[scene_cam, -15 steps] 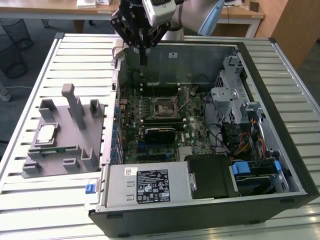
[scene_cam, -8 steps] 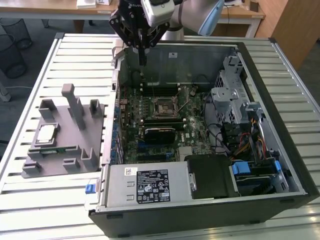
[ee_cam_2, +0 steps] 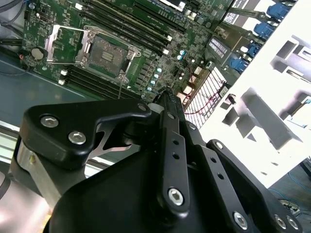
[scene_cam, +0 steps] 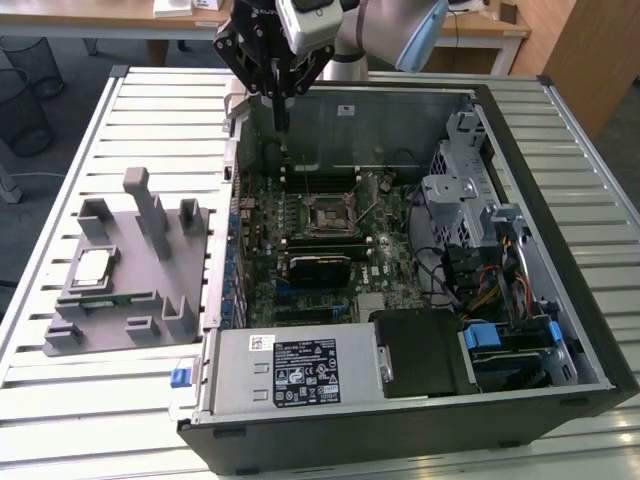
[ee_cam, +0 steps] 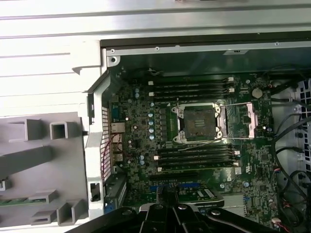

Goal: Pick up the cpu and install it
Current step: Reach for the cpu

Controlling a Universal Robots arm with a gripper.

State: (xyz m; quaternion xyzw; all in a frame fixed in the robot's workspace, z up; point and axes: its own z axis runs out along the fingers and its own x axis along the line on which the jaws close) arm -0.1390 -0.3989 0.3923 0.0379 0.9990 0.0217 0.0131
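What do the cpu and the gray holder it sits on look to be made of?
The cpu: bright, reflective silver top, likely metal; thin tan rim, material unclear. The gray holder: matte, even gray, blocky moulded shapes, probably plastic.

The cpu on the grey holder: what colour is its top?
The cpu is silver on top; the exterior view shows it best.

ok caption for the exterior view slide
Shut gripper hovers over the open black computer case, the shiny silver square cpu lying on the grey fixture at the exterior view's left
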